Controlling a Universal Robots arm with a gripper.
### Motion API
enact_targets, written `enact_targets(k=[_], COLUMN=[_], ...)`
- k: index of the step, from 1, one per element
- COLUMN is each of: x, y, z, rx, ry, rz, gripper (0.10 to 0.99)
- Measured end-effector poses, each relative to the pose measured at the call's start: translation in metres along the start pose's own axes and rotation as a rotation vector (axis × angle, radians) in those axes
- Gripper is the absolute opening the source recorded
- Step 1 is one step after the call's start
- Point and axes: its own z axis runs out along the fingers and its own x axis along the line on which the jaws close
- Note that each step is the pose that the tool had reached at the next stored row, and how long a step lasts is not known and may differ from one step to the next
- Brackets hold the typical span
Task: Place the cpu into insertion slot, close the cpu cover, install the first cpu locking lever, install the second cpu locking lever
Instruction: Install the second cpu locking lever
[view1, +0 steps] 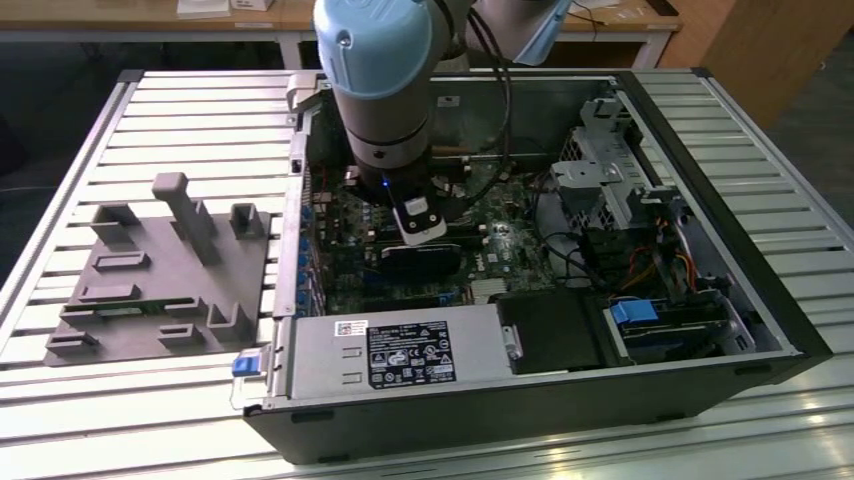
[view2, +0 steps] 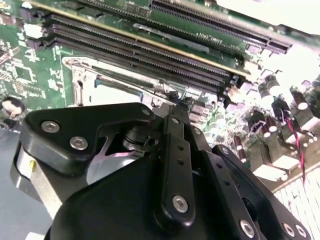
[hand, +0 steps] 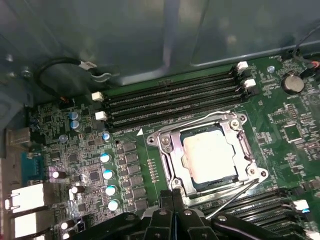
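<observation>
The cpu (hand: 209, 156) sits in the insertion slot (hand: 170, 172), with the cpu cover (hand: 167, 145) seemingly down. The gripper (hand: 172, 197), fingers pinched together and empty, hovers beside a locking lever (hand: 235, 192); hooking it needs a careful sideways press.

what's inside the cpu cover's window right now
In the first wrist view the cpu shows through the cpu cover, its silvery top filling the window. The insertion slot's pin field beneath is hidden.

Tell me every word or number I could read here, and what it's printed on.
Black label on the power supply: print too small to read.
White sticker beside it: too small.
Motherboard lettering: blurred, unreadable.
</observation>
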Motion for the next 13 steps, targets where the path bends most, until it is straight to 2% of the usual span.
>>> enact_targets(k=[9,11,12,13], x=[-0.0005,-0.0005,-0.0005,-0.0005], y=[0.0058,0.0068,0.0073,0.0076], z=[-0.0179,-0.0207,-0.0218,-0.0228], rx=[0.002,0.008,0.016,0.028], ry=[-0.0004,-0.0023,-0.0043,-0.0071], rz=[0.000,-0.001,-0.002,-0.003], gripper=[0.102,0.102,0.102,0.102])
